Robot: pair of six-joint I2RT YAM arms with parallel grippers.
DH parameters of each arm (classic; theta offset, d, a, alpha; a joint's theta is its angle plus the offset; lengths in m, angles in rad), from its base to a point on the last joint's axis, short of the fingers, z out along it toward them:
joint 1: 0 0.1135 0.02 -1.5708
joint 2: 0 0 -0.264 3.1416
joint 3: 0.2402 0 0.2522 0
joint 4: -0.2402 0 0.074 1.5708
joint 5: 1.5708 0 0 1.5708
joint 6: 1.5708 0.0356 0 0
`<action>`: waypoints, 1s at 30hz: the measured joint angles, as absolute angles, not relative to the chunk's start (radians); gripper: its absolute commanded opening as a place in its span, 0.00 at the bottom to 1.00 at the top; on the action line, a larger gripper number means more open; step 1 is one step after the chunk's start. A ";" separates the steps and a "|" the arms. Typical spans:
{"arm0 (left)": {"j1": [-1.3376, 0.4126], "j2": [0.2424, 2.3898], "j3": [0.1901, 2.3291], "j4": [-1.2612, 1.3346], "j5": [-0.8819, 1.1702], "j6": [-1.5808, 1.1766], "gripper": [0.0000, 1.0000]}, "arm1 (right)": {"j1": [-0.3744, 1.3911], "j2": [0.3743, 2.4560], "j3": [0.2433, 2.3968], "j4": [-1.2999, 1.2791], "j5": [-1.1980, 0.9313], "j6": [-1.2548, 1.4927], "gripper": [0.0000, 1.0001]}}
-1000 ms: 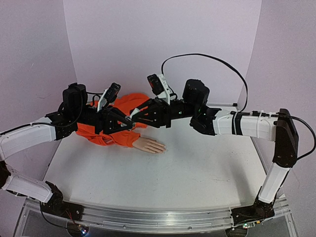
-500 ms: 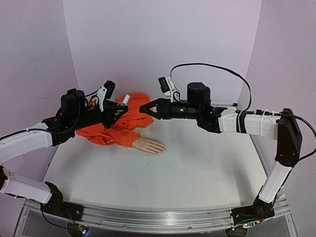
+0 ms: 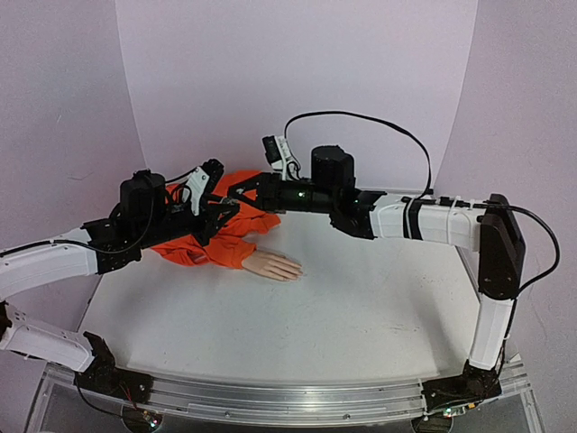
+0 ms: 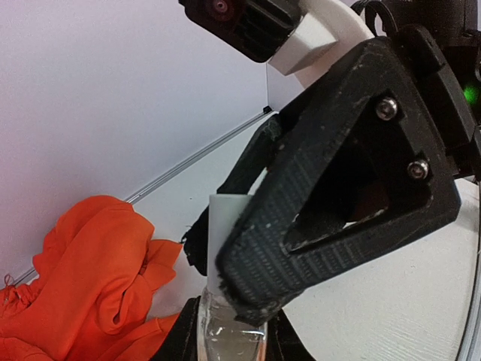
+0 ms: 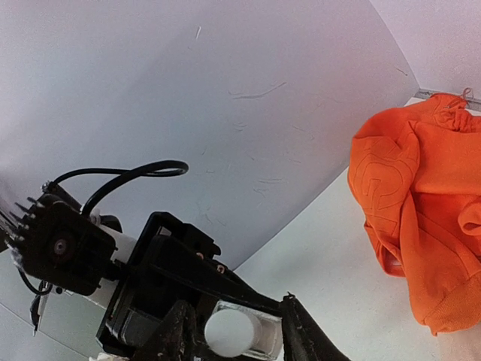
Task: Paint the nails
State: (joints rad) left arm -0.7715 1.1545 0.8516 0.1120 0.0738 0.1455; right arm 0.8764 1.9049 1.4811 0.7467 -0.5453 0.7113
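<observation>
Near the middle of the white table (image 3: 361, 316), mannequin hand (image 3: 273, 265) flat, nails (image 3: 296, 271) at the fingertips pointing right, well apart from both grippers. Just behind, orange sleeve (image 3: 212, 244). Above it, left gripper (image 3: 216, 212) clamped on 1 clear bottle (image 4: 229, 335); right gripper (image 5: 234, 335) closed around its white cap (image 4: 225, 218).

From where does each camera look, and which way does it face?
Top external: above, behind the bases, facing the table and mannequin hand; both arms show.
Left wrist: on the left arm, facing the held bottle; the right gripper fills it.
Right wrist: facing the white cap between its own fingers.
Wrist views share bottle and orange sleeve.
</observation>
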 measured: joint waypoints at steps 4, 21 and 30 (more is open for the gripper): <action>-0.775 1.155 0.849 0.105 0.067 0.157 0.00 | 0.881 1.925 1.494 0.747 -0.539 0.726 0.07; -0.649 1.245 0.971 0.010 0.878 -0.107 0.00 | 0.848 1.823 1.340 0.895 -0.926 0.518 0.00; -0.685 1.342 1.111 0.038 1.281 -0.220 0.00 | 0.879 1.708 1.269 1.008 -1.075 0.407 0.27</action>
